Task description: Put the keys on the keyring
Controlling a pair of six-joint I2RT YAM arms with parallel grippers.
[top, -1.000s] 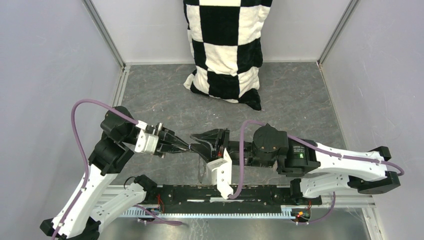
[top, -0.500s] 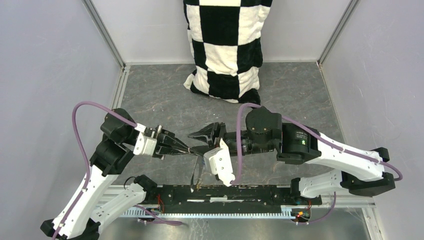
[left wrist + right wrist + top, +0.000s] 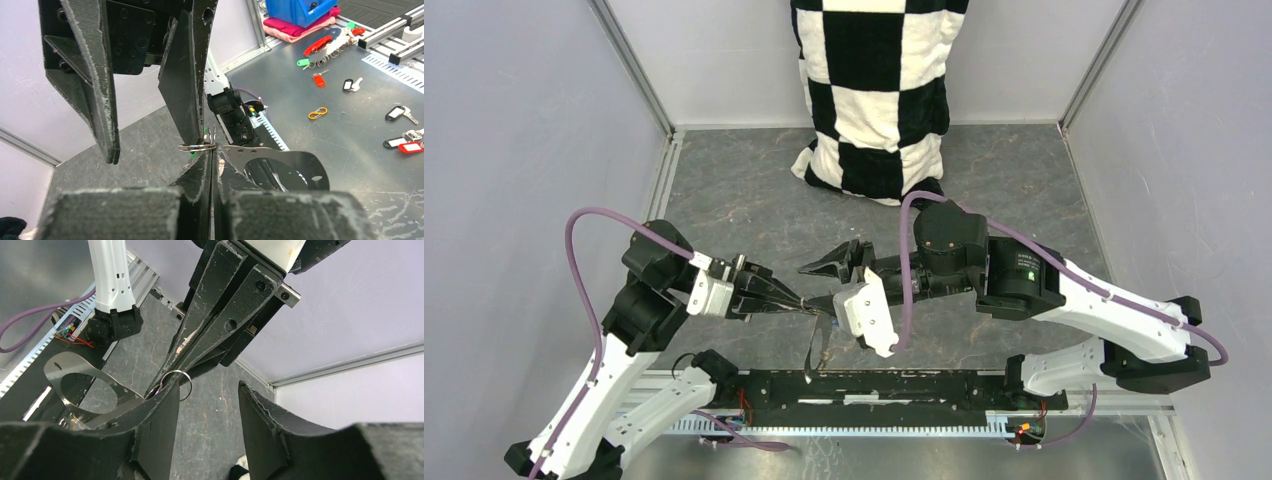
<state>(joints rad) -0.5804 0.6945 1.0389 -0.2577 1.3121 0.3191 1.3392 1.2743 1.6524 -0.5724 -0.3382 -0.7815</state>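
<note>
My left gripper [image 3: 800,303] is shut on the keyring, pinching it where a thin silver ring [image 3: 196,147] meets the flat metal bottle opener. The ring sticks out past the left fingertips [image 3: 202,165]. The bottle opener hangs down from the grip towards the front rail. A speck of green [image 3: 205,132], perhaps the green key's head, shows just behind the ring. The blue and yellow keys are hidden. My right gripper [image 3: 822,283] is open, with one finger [image 3: 162,407] touching the ring [image 3: 186,381] and the other finger [image 3: 260,412] apart from it.
A black-and-white checkered cloth [image 3: 874,100] hangs at the back wall. The black front rail [image 3: 884,385] lies just below the bottle opener. Grey walls close both sides. Outside the cell, loose keys and coloured tags [image 3: 320,80] lie on a metal table.
My right gripper has turned a little and opened wider. The left gripper has barely moved, and the bottle opener still hangs from it.
</note>
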